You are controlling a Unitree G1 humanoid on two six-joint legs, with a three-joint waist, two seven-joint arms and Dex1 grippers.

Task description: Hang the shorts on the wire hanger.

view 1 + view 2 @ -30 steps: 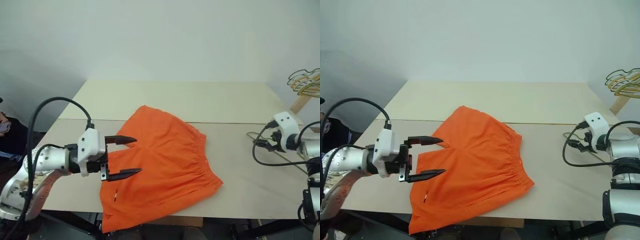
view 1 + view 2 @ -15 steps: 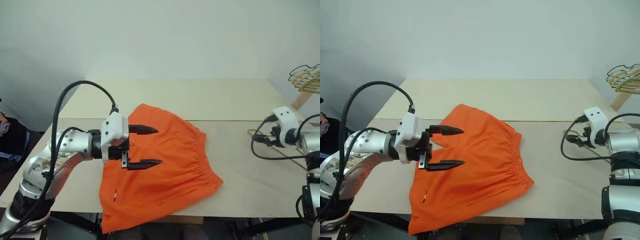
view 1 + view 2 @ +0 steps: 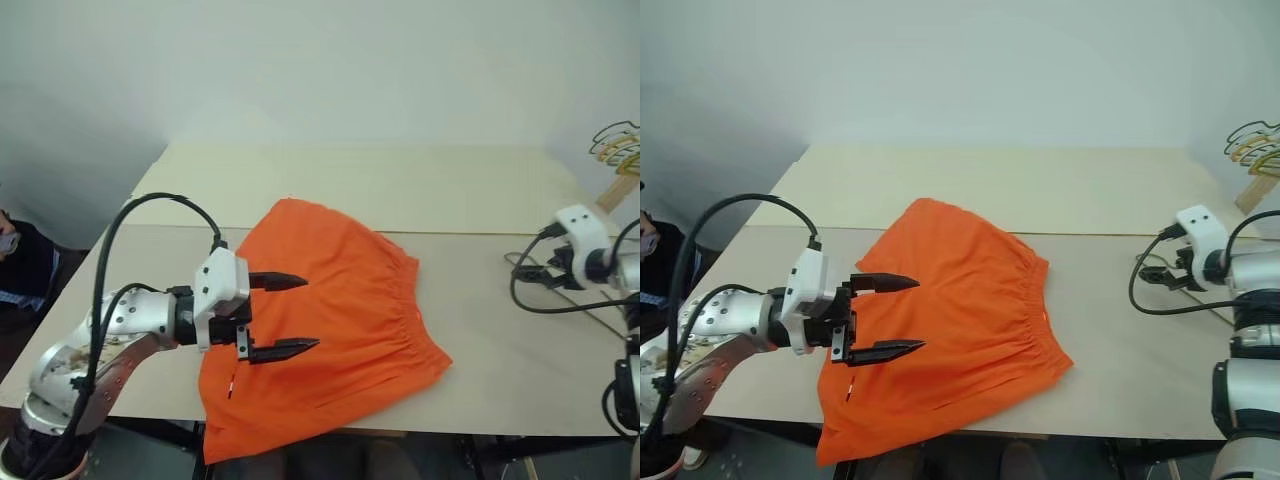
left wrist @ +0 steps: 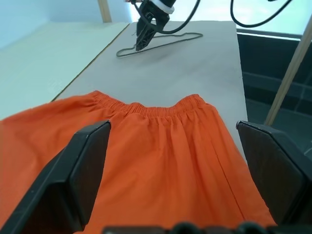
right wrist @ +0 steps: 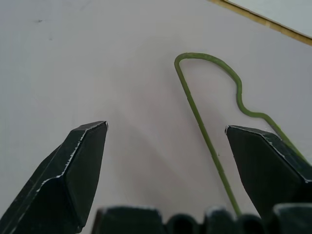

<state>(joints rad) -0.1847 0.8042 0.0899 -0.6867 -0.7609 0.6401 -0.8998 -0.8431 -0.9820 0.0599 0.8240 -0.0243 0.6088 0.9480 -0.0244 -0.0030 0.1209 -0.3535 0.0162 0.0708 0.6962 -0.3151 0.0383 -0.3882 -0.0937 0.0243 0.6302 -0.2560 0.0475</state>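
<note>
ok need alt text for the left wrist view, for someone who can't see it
Orange shorts lie flat on a pale table, elastic waistband farthest from the camera, framed by the open left gripper with its two black fingers apart. Beyond the waistband, the right gripper hangs over a thin wire hanger lying on the table.

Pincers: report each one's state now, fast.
Left pincer: open, holding nothing, poised over the shorts.
Right pincer: open, holding nothing, above the wire hanger on the table.
</note>
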